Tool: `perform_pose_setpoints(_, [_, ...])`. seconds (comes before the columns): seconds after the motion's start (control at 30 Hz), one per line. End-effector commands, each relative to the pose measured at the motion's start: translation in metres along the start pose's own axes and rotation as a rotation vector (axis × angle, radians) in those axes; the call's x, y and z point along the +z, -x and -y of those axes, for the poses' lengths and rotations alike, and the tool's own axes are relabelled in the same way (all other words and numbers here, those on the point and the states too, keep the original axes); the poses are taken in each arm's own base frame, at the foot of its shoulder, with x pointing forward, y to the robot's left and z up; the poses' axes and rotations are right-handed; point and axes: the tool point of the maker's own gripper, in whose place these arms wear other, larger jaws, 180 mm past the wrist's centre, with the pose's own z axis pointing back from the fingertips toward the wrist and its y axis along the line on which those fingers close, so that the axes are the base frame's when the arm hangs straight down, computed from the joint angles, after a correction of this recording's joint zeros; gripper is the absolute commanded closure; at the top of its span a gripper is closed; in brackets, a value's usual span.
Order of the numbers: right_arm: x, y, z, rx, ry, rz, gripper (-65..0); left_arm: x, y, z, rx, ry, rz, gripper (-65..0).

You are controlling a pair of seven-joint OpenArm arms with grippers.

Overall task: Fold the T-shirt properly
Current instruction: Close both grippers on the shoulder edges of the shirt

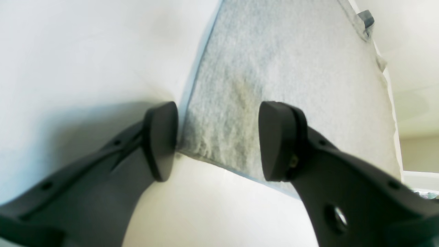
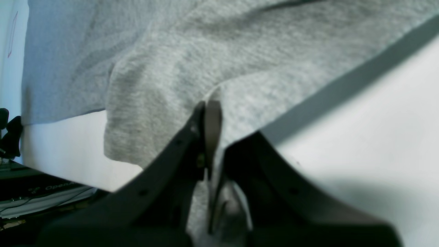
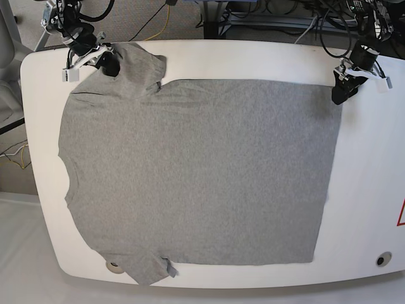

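The heather-grey T-shirt (image 3: 196,171) lies spread flat on the white table (image 3: 367,190), plain side up. Its collar is at the left and its hem at the right. My right gripper (image 3: 109,63) is at the far left sleeve, shut on a pinched ridge of the sleeve cloth (image 2: 164,79); its jaws (image 2: 209,116) are pressed together. My left gripper (image 3: 342,92) stands open at the far right hem corner. In the left wrist view one fingertip (image 1: 161,140) hangs above the table just beside the shirt's edge, and the other fingertip (image 1: 276,140) is over the cloth (image 1: 274,68).
The table's rounded front edge runs close below the near sleeve (image 3: 149,269). A red triangle mark (image 3: 400,212) and a small round hole (image 3: 380,259) are on the table's right side. Cables (image 3: 266,16) and arm bases lie beyond the far edge.
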Motion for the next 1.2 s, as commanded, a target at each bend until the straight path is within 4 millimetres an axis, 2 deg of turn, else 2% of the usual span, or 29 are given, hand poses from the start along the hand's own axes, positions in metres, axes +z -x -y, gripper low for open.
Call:
perform_pose_setpoints(0.0, [0.003,0.004,0.006,0.020,0.028,-0.033,0.0,0.004,0.014,-0.006,-0.019,-0.033,-0.070,-35.9])
perform_pose_setpoints(0.23, [0.003,0.002,0.005,0.021,0.024,-0.029,0.0,0.003,0.014,-0.004,-0.024,-0.028,-0.070,-35.8])
perform_pose_setpoints(0.37, [0.002,0.005,0.005,0.017,0.023,-0.035,0.0,0.002,0.016,0.000,-0.025,-0.012,-0.076,-23.6])
perform_pose_setpoints(0.5, [0.002,0.005,0.005,0.017,0.024,-0.035,0.0,0.001,0.016,0.001,-0.026,-0.010,-0.077,-8.4])
perform_pose_setpoints(0.6, [0.002,0.005,0.005,0.019,0.023,-0.035,0.0,0.000,0.012,0.002,-0.025,-0.005,-0.060,0.0])
perform_pose_setpoints(0.9, [0.002,0.003,0.003,0.026,0.019,-0.033,0.0,-0.001,0.005,0.008,-0.035,0.014,-0.045,0.0])
perform_pose_setpoints(0.97, [0.003,0.001,0.003,0.031,0.017,-0.026,0.0,0.000,0.012,0.008,-0.036,0.011,-0.067,0.0])
perform_pose_setpoints(1.17, [0.003,-0.002,0.000,0.042,0.013,-0.020,0.0,0.001,0.014,0.010,-0.046,0.020,-0.080,0.0])
